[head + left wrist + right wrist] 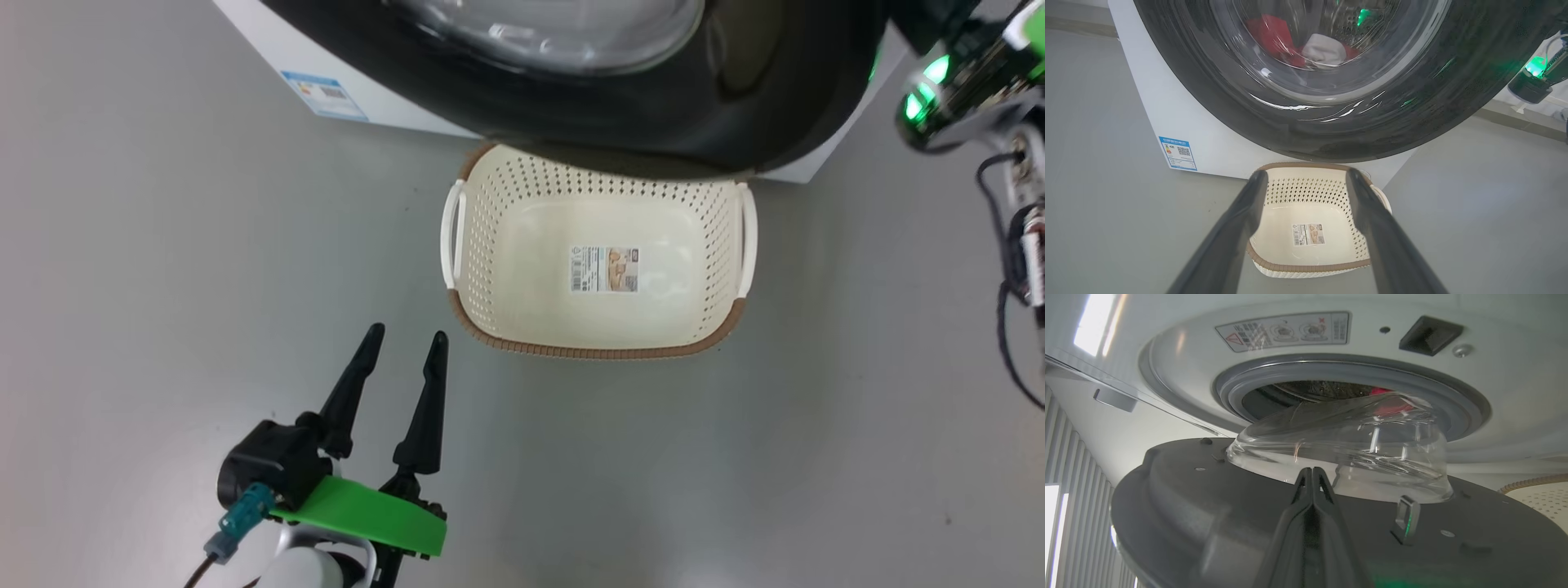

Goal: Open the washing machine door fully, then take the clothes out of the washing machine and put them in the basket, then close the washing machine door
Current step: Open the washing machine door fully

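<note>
1. Red clothes [1274,36] with a white piece among them lay inside the machine [1139,81], seen through the glass of the door [1208,102] in the left wrist view.
2. From the right wrist view the door stood partly open. Its clear glass bowl was off the grey ring [1351,369], with a gap between them and a red patch showing behind the glass.
3. The right gripper [1311,470] was closed, its two fingers pressed together with nothing between them. They lay along the door's dark inner face, tips at the foot of the glass bowl. Whether they touched the door could not be told.
4. The basket [588,351] sat on the floor [163,286] just in front of the machine. Its far rim was under the door's black rim, and a sticker [604,269] showed on its bottom.
5. The left gripper [408,332] had its fingers spread wide and gripped nothing. It hung over the floor near the basket's near-left corner, touching nothing, and pointed toward the basket and the door.
6. A blue label [326,94] sat low on the machine's white front, to the left of the door.
</note>
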You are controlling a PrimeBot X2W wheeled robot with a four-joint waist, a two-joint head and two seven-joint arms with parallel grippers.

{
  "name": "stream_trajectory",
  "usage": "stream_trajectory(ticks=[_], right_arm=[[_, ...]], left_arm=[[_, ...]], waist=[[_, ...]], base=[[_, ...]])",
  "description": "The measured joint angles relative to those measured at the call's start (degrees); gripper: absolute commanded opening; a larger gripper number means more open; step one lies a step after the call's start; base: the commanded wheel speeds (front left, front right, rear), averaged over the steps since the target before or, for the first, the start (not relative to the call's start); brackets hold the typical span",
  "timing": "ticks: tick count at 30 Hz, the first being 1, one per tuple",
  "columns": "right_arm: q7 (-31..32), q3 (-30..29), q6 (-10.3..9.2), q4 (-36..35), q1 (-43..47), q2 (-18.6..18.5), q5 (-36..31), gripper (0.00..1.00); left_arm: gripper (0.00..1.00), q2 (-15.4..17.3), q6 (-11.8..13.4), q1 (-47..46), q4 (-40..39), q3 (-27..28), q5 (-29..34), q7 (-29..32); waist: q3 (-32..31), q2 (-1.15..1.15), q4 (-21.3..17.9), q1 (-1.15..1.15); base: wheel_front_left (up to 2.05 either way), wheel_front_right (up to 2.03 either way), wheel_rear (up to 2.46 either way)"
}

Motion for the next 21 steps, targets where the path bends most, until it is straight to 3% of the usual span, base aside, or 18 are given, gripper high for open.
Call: stream_trajectory(ticks=[21], right_arm=[[5.5, 1.5, -0.1, -1.9, 9.1, 5.3, -3.3, 0.0]], left_arm=[[1.0, 0.0, -1.0, 2.9, 1.3, 1.5, 2.4, 0.0]], waist=[[-7.3, 0.0, -2.4, 0.0]], base=[[0.0, 0.0, 0.0]])
